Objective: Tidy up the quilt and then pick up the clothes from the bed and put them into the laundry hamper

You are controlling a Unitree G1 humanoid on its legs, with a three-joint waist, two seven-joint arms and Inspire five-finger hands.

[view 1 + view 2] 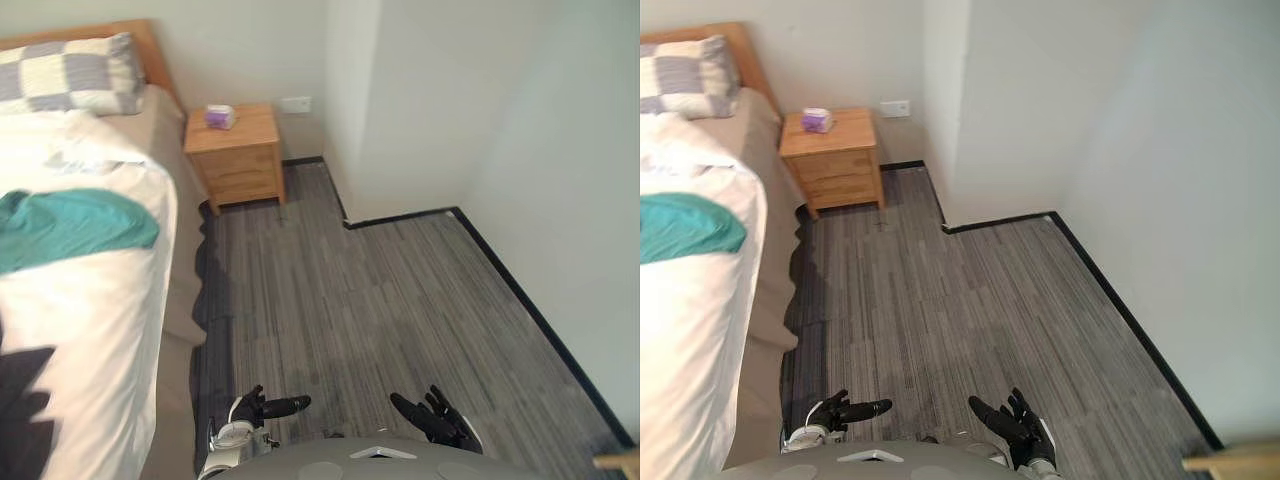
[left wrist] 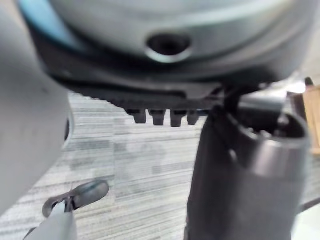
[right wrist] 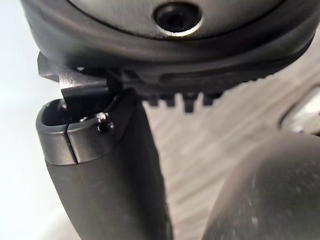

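The bed takes up the left side, covered by a white quilt (image 1: 95,300) that hangs over its edge. A teal garment (image 1: 70,225) lies on top of the quilt. At the near left a dark patch (image 1: 22,410) lies on the quilt; I cannot tell whether it is cloth or shadow. My left hand (image 1: 262,406) hangs low over the floor beside the bed, fingers straight, holding nothing. My right hand (image 1: 435,418) hangs low to the right of it, also open and empty. Both hands are well clear of the quilt and the garment.
A checked pillow (image 1: 70,72) lies at the head of the bed. A wooden nightstand (image 1: 235,150) with a small purple and white box (image 1: 220,116) stands beside it. A white wall corner (image 1: 400,150) juts into the grey striped floor (image 1: 380,300). A wooden edge (image 1: 620,460) shows at the near right.
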